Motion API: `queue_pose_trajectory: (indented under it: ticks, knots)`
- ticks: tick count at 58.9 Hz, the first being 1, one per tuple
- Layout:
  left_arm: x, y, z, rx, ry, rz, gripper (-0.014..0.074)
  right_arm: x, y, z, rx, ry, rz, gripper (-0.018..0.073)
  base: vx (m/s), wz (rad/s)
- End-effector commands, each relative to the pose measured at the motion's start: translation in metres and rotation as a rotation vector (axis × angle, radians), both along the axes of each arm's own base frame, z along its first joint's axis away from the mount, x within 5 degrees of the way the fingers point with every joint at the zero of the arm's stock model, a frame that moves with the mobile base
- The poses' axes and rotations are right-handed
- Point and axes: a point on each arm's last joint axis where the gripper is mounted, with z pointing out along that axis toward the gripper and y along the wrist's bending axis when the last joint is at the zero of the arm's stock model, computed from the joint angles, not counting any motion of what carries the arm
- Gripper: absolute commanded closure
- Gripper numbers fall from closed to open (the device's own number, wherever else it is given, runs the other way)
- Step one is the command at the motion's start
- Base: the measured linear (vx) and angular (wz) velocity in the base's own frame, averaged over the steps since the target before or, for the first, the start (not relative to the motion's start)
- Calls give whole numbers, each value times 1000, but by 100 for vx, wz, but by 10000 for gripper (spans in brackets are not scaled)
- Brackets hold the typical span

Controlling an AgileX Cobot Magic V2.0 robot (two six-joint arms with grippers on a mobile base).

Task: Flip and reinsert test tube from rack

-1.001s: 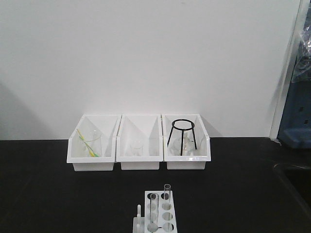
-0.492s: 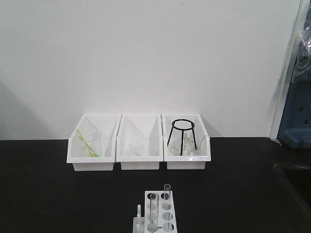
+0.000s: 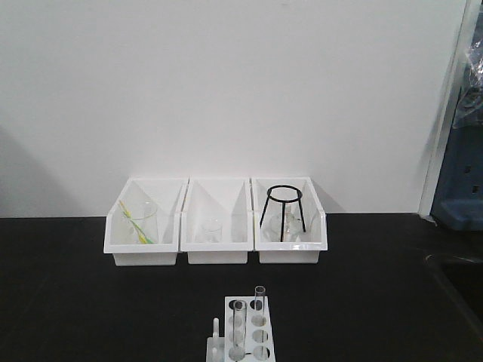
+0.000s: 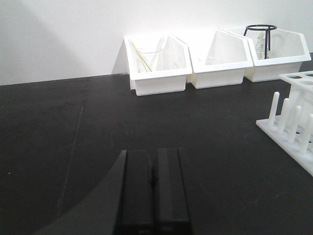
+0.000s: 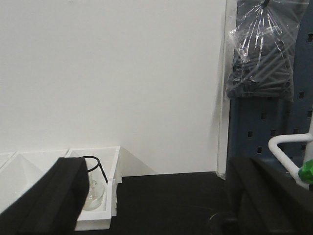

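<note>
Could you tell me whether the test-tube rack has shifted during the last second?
No. The rack keeps its place in front of the middle bin, at the same offset.

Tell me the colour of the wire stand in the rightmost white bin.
Black. The thin wire ring stand shows best in the exterior front-facing view.

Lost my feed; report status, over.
Left gripper shut, empty. Right gripper open, empty. Two test tubes upright in rack, untouched. Nothing blocking rack.
</note>
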Motion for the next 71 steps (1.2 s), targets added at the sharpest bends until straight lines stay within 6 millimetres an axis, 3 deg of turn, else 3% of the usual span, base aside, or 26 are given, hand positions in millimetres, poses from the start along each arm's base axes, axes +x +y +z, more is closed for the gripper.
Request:
queue_pose_trajectory:
  ticks: [1,9,22,38,56,71]
  knots:
    - [0,-1,9,-23,-91,-14,603,0,5,6,-36,-97,27,-29,0,0]
    - [0,-1,9,-23,-91,-14,603,3,25,-39,-38,-43,136,18,0,0]
    - [0,-1,9,-23,-91,-14,603,2,74,-111,-52,43,390,40,0,0]
    - [0,-1,9,-23,-91,-14,603,15,136,-147,-115,3,676,40,0,0]
    - [0,-1,9,-23,-91,-14,603,42,160,-186,2,-38,736,40,0,0]
    - [0,-1,9,-23,-91,-14,603,76,188,-197,12,-37,807,40,0,0]
